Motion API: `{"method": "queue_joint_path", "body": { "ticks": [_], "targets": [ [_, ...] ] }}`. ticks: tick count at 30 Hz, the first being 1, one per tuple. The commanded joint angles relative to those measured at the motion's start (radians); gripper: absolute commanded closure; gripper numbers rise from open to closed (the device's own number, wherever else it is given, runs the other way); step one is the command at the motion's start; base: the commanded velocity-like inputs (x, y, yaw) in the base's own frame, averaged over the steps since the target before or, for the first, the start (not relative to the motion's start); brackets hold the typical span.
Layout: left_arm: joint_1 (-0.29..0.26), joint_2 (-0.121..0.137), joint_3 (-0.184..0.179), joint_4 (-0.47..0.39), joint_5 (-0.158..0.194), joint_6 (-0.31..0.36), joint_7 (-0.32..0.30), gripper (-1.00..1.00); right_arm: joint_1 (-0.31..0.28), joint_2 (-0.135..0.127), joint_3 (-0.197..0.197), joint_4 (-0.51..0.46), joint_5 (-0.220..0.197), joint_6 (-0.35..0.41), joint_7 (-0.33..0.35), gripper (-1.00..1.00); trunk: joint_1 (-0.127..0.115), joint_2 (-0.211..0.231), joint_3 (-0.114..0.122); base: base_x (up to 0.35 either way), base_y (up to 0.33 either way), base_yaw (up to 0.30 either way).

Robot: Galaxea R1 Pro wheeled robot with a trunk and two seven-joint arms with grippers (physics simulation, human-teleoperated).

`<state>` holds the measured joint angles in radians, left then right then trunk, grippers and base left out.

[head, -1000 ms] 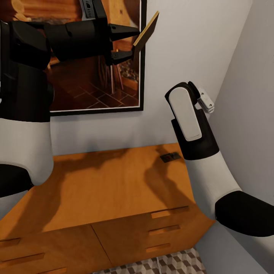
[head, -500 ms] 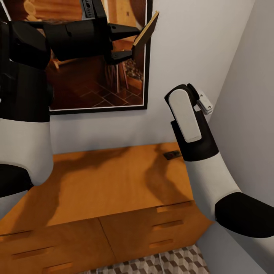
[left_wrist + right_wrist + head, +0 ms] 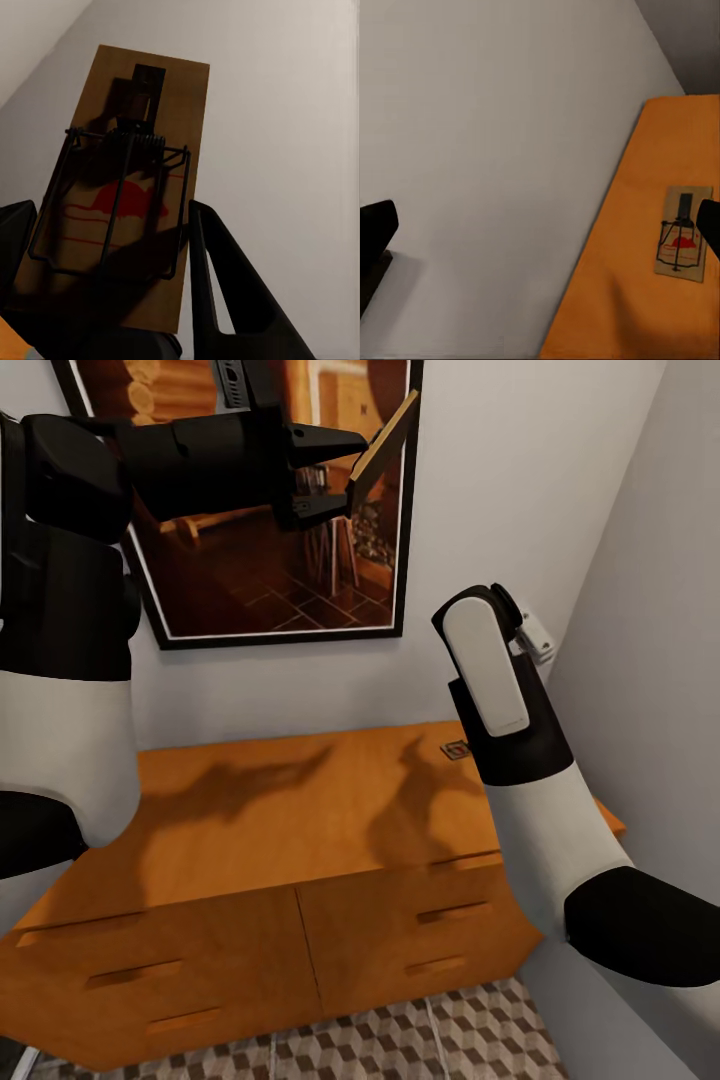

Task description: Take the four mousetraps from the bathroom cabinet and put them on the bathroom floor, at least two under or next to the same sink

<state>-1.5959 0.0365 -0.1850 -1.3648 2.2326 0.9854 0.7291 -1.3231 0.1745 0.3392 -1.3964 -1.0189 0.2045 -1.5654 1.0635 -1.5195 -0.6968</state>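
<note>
The left pincer [image 3: 335,472] is closing on a mousetrap [image 3: 384,446], holding it tilted in the air before a framed picture [image 3: 270,550] on the wall, well above the cabinet [image 3: 250,830]. A second mousetrap [image 3: 457,750] is lying flat near the cabinet top's back right corner. The right pincer [image 3: 540,225] is standing wide open, gripping nothing, beside the wall. Bathroom floor [image 3: 400,1040] tiles are showing below the drawers.
</note>
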Motion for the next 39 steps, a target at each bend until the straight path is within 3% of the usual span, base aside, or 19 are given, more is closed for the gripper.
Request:
{"method": "queue_joint_path", "body": {
  "ticks": [1, 12, 17, 20, 25, 27, 32, 39],
  "targets": [
    [-0.001, 0.001, -0.001, 0.000, 0.009, 0.000, 0.009, 1.00, -0.001, 0.000, 0.000, 0.000, -0.017, 0.010, -0.005, -1.00, 0.000, -0.001, -0.001, -0.048, 0.006, 0.000],
    [-0.001, 0.001, -0.001, 0.000, 0.009, 0.000, 0.009, 1.00, -0.003, 0.000, -0.003, 0.032, -0.130, -0.009, -0.005, -1.00, 0.000, -0.001, -0.001, -0.010, 0.001, 0.000],
    [-0.001, 0.000, -0.002, 0.000, 0.009, 0.000, 0.009, 1.00, -0.009, 0.000, -0.012, 0.169, -0.139, -0.127, -0.005, -1.00, 0.000, -0.001, -0.001, 0.000, 0.000, 0.000],
    [-0.001, 0.000, -0.002, 0.001, 0.009, -0.001, 0.009, 1.00, -0.018, 0.000, -0.015, 0.314, -0.114, -0.245, -0.005, -1.00, 0.000, -0.001, -0.001, 0.000, 0.000, 0.000],
    [-0.001, -0.001, -0.009, 0.002, 0.007, -0.002, 0.009, 1.00, -0.046, 0.000, -0.019, 0.548, 0.007, -0.402, -0.005, -1.00, 0.000, -0.001, -0.001, 0.000, 0.000, 0.000],
    [-0.001, -0.001, -0.020, 0.002, 0.007, -0.002, 0.009, 1.00, -0.061, 0.000, -0.032, 0.619, 0.034, -0.461, -0.005, -1.00, 0.000, -0.001, -0.001, 0.000, 0.000, 0.000],
    [-0.001, -0.001, -0.057, 0.003, 0.006, -0.002, 0.009, 1.00, -0.082, 0.000, -0.123, 0.693, 0.058, -0.537, -0.005, -1.00, 0.000, -0.001, -0.001, 0.000, 0.000, 0.000],
    [-0.001, 0.000, -0.070, 0.004, 0.006, -0.002, 0.009, 1.00, -0.086, 0.000, -0.156, 0.702, 0.066, -0.551, -0.005, -1.00, 0.000, -0.001, -0.001, 0.000, 0.000, 0.000]
  ]
}}
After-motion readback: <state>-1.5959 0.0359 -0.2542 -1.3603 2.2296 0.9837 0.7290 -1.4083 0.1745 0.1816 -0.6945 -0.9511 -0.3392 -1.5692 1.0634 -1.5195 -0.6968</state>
